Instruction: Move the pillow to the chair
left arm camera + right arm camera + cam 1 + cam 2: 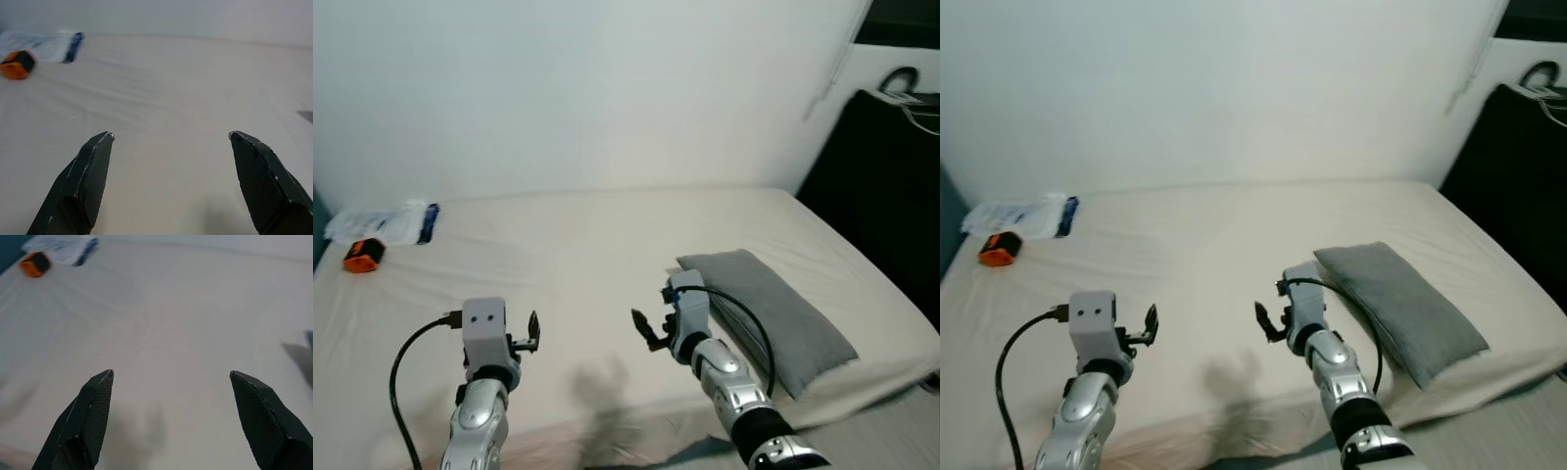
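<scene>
The pillow [769,315] lies flat on the bed [587,255], at four o'clock near its edge. Both the right claw [648,329] and left claw [532,333] hover released; best swing right and pinch its near edge deeply.

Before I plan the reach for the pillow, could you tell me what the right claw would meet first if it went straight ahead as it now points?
Most likely the bare bed sheet. The right claw is open and aimed across the mattress; the grey pillow lies off to its right, out of that line.
</scene>
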Available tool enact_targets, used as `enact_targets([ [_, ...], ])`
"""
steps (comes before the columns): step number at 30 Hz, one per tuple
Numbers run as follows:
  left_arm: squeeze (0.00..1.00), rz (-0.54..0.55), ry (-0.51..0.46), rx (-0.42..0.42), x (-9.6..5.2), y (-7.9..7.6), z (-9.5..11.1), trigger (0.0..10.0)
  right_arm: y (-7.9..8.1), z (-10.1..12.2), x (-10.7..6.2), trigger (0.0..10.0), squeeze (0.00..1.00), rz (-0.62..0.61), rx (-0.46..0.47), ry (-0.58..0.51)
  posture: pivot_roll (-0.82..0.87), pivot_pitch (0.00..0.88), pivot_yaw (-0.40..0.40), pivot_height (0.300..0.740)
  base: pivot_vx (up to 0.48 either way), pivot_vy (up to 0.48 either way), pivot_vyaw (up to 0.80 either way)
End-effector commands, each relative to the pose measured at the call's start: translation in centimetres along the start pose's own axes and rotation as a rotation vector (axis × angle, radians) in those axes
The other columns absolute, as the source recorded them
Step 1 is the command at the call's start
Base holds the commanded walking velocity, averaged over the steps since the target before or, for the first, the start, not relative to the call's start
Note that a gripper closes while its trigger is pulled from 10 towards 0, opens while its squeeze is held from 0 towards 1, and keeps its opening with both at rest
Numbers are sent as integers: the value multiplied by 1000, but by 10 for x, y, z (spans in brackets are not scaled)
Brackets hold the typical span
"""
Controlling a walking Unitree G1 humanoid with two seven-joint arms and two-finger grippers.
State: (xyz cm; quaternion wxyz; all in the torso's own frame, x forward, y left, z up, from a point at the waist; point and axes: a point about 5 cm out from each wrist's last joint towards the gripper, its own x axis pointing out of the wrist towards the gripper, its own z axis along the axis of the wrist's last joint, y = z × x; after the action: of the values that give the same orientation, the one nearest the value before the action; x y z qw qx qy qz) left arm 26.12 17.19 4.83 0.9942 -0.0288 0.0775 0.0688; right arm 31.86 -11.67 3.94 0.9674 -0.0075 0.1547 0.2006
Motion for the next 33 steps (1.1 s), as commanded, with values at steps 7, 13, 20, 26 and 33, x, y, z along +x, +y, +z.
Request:
enact_targets([
  [7, 0, -5, 17, 12, 1, -2, -2, 10000, 2, 0, 0, 10000, 0, 13, -10, -5, 69, 0, -119, 729, 0, 0, 800],
  [13, 0, -4, 18, 6, 0, -2, -2, 10000, 2, 1, 1, 10000, 0, 12, -12, -9, 68, 0, -119, 729, 0, 0, 800],
  [20, 0, -2, 17, 3, 0, -2, -2, 10000, 2, 2, 1, 10000, 0, 15, -14, -12, 69, 0, -119, 729, 0, 0, 800],
  [26, 0, 1, -1, -3, 0, -1, 1, 10000, 1, 4, 1, 10000, 0, 14, -17, -18, 69, 0, -120, 729, 0, 0, 800],
  [33, 0, 13, -1, -11, 0, 2, 1, 10000, 1, 8, 2, 10000, 0, 8, -2, -48, 70, 0, -123, 729, 0, 0, 229],
])
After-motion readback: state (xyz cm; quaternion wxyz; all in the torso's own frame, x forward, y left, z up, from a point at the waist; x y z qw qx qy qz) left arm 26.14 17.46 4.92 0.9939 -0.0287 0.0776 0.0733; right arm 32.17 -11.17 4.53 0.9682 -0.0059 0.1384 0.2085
